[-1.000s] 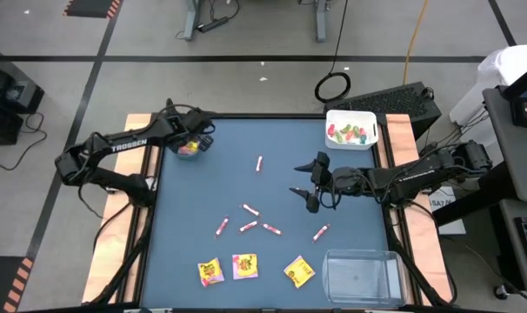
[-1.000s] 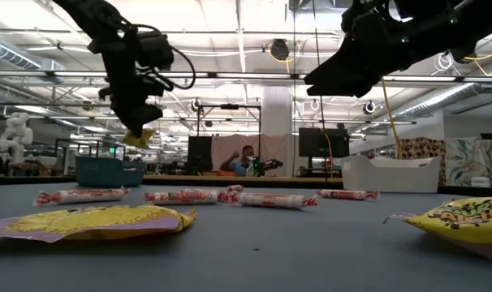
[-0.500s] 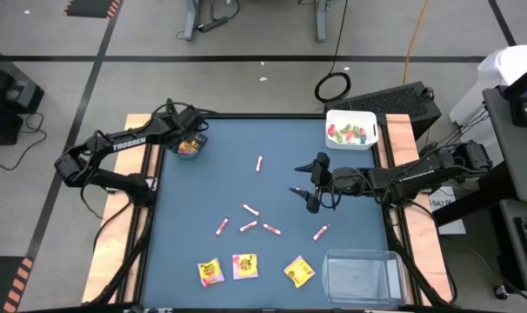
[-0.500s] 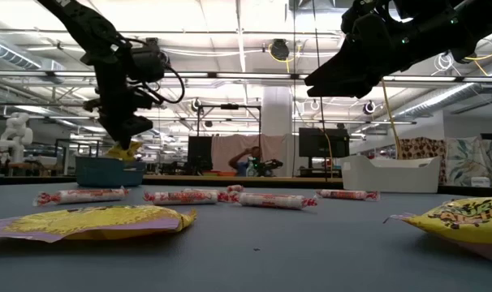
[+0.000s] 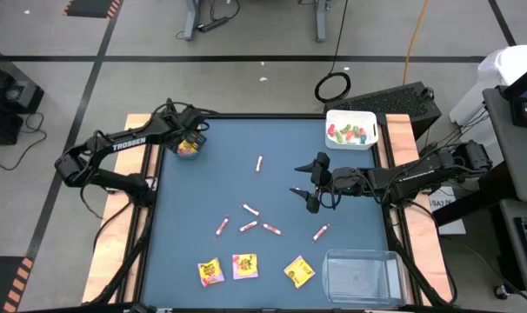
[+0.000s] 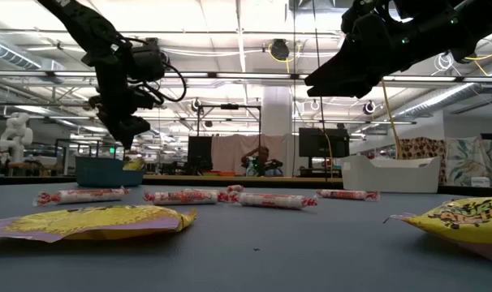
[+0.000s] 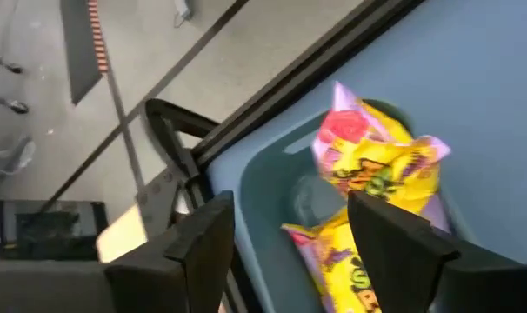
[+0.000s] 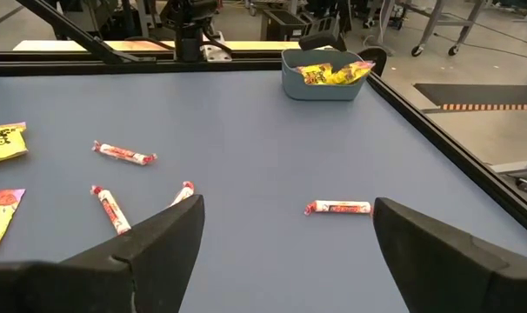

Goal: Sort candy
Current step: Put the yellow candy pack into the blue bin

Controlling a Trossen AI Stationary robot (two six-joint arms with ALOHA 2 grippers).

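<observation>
The left claw (image 6: 126,130) is hanging just above the teal bin (image 5: 186,148) at the far left corner of the surface (image 5: 272,209), and its fingers are now standing apart with nothing between them; a second ago they were pinching a yellow packet above the bin, and half a second ago that packet was being lowered to the rim. The packet is now lying inside the teal bin, where the left wrist view is showing two yellow packets (image 7: 376,174) overlapping against the bin's wall, so one more piece is counting as sorted and this arm is looking free to go back for another. The right claw (image 5: 309,184) is hovering over the middle of the surface, right of centre, its fingers spread wide and empty, just as it was a second ago. Much candy is still waiting: three yellow packets (image 5: 244,267) are lying in a loose row near the front edge, a cluster of pink-white sticks (image 5: 248,226) is sitting mid-surface, one stick (image 5: 259,163) is lying alone farther back and another (image 5: 320,232) is lying close below the right claw. The white bin (image 5: 350,129) at the far right corner is already holding small green and red pieces, while the clear bin (image 5: 361,276) at the near right corner is showing nothing inside, so the sticks are probably meant for it
</observation>
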